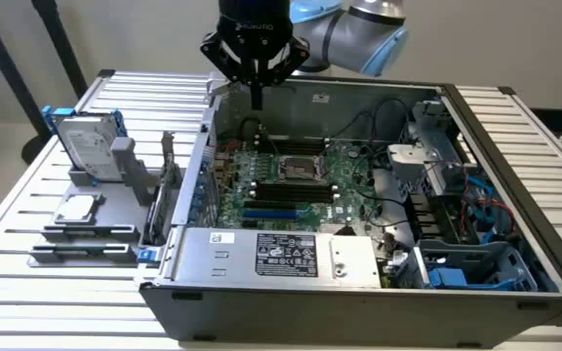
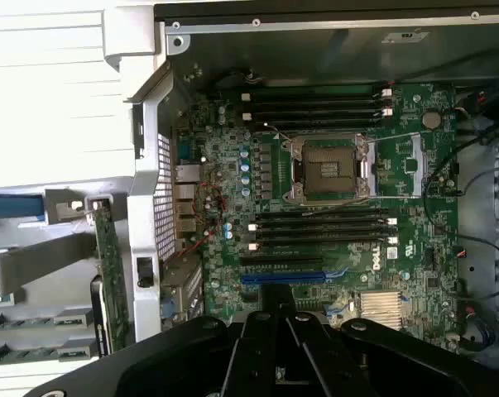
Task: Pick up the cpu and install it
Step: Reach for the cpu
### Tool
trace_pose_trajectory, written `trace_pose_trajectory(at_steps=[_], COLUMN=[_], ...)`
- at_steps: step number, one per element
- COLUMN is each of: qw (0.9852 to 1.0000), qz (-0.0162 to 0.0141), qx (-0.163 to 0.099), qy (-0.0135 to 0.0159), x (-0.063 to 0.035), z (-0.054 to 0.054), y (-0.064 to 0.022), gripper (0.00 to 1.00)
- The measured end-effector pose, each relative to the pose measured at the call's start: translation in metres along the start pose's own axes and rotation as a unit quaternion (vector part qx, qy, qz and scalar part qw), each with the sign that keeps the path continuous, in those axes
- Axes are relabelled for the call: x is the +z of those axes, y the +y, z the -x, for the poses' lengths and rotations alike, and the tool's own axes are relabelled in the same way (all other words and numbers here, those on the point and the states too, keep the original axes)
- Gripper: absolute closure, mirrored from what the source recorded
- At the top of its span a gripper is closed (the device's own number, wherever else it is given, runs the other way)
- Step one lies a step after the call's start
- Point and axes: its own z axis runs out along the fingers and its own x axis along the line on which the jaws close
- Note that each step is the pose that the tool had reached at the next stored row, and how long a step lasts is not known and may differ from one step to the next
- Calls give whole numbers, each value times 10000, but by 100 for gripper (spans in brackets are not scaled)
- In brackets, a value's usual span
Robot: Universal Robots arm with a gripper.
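Silver-topped and flat, the cpu (image 1: 76,209) lies on a grey holder (image 1: 129,172) on the slatted worktop (image 1: 27,281) at the exterior view's left, just below an upright drive (image 1: 91,150) with blue brackets. The black tool (image 1: 257,101) hangs at the top centre of the frame, over the far wall of the open computer case (image 1: 359,314), well apart from the cpu. Its fingers are pressed together and grip nothing. On the green board (image 1: 261,208) the socket (image 1: 298,170) stands open between rows of black memory slots (image 1: 291,192).

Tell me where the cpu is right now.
On the exterior view's left, the cpu lies on the gray holder outside the computer case, next to the upright silver drive.
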Motion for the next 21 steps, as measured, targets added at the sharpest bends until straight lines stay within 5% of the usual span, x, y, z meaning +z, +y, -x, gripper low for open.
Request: trace_pose_trajectory(at_steps=[14,21], qw=[10000,10000], qz=[0,0], qx=[0,-2], qy=[0,0], x=[0,-7], z=[-2,-300], y=[-1,-16], gripper=[89,89])
